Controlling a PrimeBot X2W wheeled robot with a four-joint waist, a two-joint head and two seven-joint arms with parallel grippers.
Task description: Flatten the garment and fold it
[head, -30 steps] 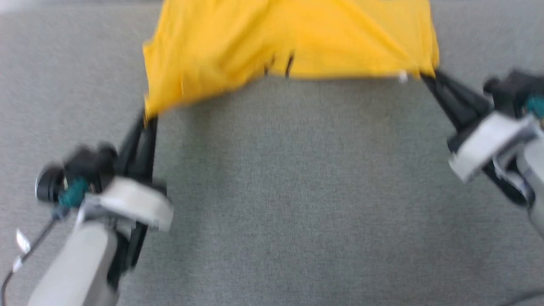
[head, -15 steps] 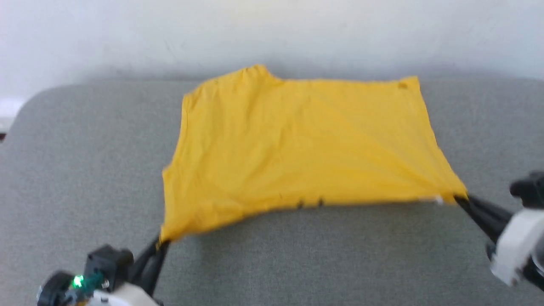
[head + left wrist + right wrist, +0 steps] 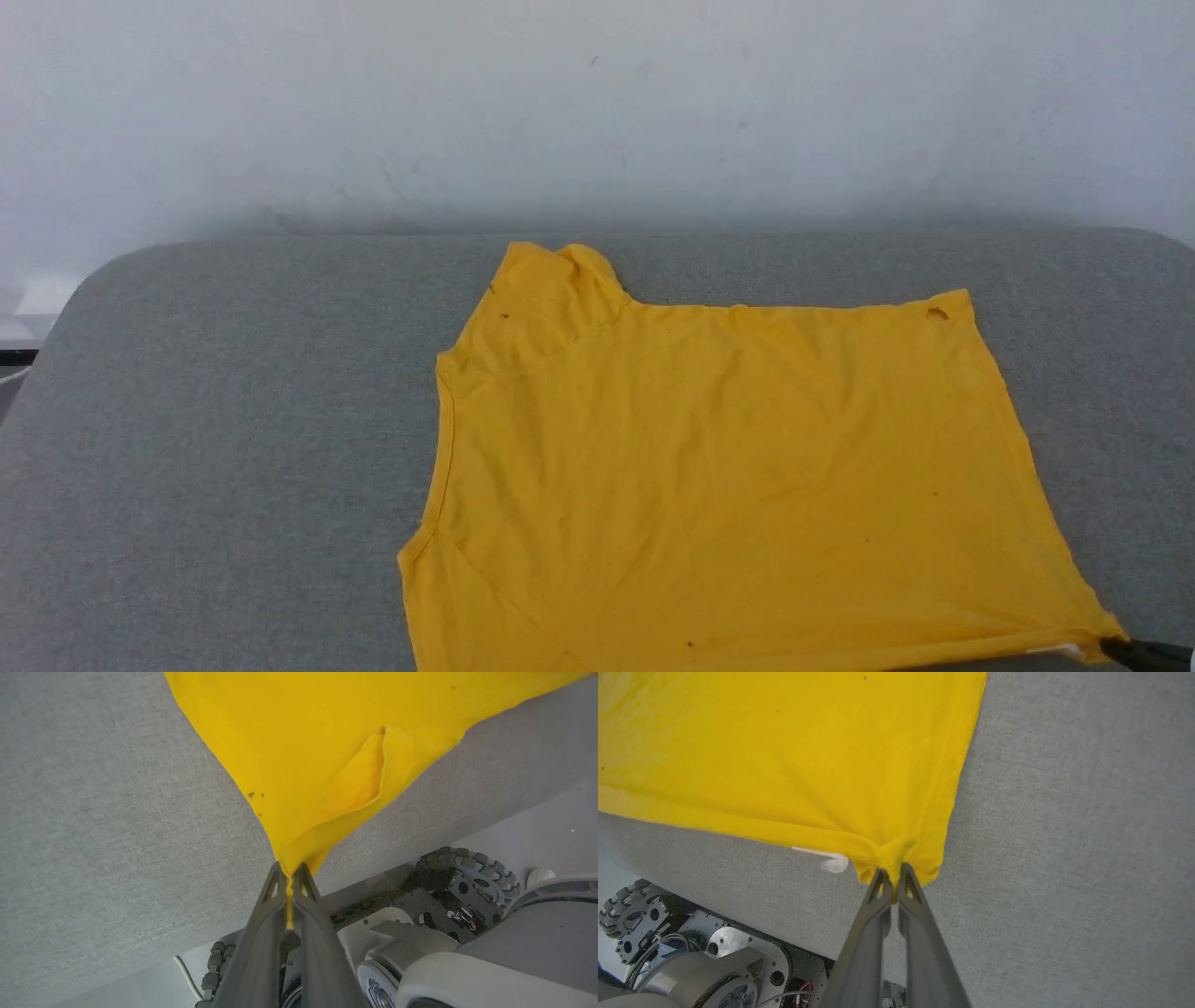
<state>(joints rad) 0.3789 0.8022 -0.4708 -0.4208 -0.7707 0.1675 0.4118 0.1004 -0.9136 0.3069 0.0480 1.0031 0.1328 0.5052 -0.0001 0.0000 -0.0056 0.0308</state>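
The yellow garment (image 3: 728, 467) lies spread on the grey table (image 3: 233, 448), plain side up, with one sleeve bunched at its far left corner. My left gripper (image 3: 290, 877) is shut on a near corner of the garment (image 3: 317, 756), pulling it to a point over the table's near edge. My right gripper (image 3: 893, 882) is shut on the other near corner of the garment (image 3: 784, 756), beside a small white label (image 3: 831, 861). In the head view the tip of my right gripper (image 3: 1120, 649) pinches the cloth at the bottom right.
The table's near edge (image 3: 140, 933) runs below the cloth, with my wheeled base (image 3: 462, 891) under it. A pale wall (image 3: 597, 112) stands behind the table. Bare grey surface lies to the left (image 3: 205, 485) and right (image 3: 1064, 835) of the garment.
The head camera has tilted up, so the wall and the table's far edge now show. The garment has settled flatter on the table, both near corners still held.
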